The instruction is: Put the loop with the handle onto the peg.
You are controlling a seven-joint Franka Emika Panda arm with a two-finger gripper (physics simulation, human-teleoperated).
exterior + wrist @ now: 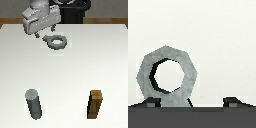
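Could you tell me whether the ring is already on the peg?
Not yet. The ring lies flat on the table, far from the upright peg.

— What do I have on the tabletop (15,60)?
— The loop with the handle (56,42) lies far back, beside my hand (44,33). Nearer the camera, well apart: peg (34,104) on the exterior view's left, wooden block (96,105) right.
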